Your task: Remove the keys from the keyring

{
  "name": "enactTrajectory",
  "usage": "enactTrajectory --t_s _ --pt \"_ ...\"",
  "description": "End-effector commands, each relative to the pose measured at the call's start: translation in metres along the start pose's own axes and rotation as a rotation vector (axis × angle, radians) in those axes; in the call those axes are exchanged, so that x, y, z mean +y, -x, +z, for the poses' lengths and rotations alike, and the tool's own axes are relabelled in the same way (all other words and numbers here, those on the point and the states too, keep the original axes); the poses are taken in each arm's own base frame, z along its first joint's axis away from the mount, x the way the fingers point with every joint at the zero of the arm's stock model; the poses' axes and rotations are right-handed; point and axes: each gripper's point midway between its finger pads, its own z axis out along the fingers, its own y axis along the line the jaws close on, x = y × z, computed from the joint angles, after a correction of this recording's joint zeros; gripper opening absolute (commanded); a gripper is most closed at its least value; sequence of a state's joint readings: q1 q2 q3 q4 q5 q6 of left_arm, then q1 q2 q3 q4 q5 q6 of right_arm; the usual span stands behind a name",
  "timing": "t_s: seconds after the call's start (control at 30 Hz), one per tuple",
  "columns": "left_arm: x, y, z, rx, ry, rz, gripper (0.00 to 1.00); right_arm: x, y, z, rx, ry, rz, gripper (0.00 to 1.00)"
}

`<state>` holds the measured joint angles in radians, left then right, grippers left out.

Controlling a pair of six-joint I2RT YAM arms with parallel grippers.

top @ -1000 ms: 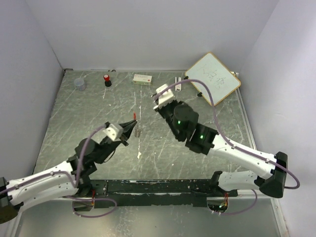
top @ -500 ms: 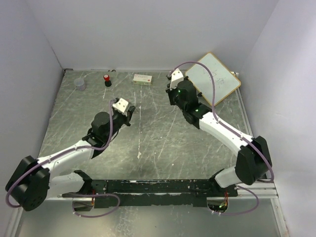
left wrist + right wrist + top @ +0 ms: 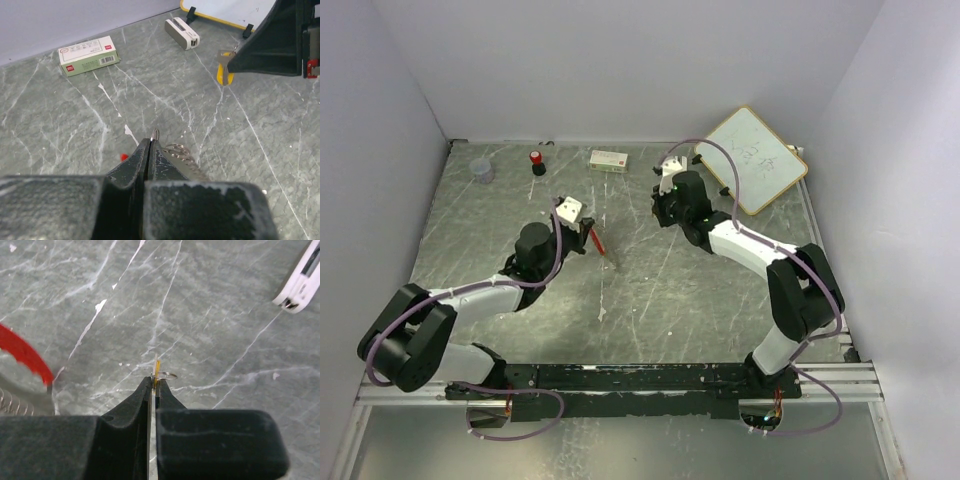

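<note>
Now the left gripper [image 3: 151, 143] is clamping together on the keyring [image 3: 180, 152], the red key [image 3: 598, 242] slanting from it toward five o'clock (its long axis along that line). Up at two o'clock, well apart, the right gripper [image 3: 153, 385] is pinching the yellow key [image 3: 224, 74].

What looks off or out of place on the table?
Nothing spilled or broken. The whiteboard sits skewed in the far right corner, out of square with the table, whose top is streaked with white scuffs. The yellow key is in the right tool, apart from the keyring in the left tool, as intended.
</note>
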<state>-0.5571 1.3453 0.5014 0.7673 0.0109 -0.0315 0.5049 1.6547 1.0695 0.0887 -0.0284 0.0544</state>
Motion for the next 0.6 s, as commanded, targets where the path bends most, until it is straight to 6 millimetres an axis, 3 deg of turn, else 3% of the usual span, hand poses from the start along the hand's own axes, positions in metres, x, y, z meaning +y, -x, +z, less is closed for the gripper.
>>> enactTrajectory --t_s 0.0,0.1,0.2,0.37,0.47,0.57 --pt "0.002 0.013 -0.001 -0.070 0.006 -0.031 0.07 0.008 -0.014 0.004 0.002 0.049 0.036 0.00" --pt "0.006 0.000 0.004 -0.034 0.019 -0.029 0.07 0.010 -0.027 0.009 0.029 0.061 0.049 0.00" --pt "0.009 -0.021 0.014 0.017 0.020 -0.025 0.07 0.013 -0.056 0.015 0.089 0.074 0.063 0.00" --pt "0.018 -0.062 0.031 0.123 0.026 -0.040 0.07 0.017 -0.083 0.025 0.161 0.094 0.082 0.00" --pt "0.022 -0.082 0.038 0.169 0.022 -0.069 0.07 0.018 -0.093 0.028 0.181 0.097 0.093 0.00" --pt "0.023 -0.088 0.045 0.207 0.004 -0.078 0.07 0.016 -0.100 0.029 0.192 0.085 0.094 0.00"
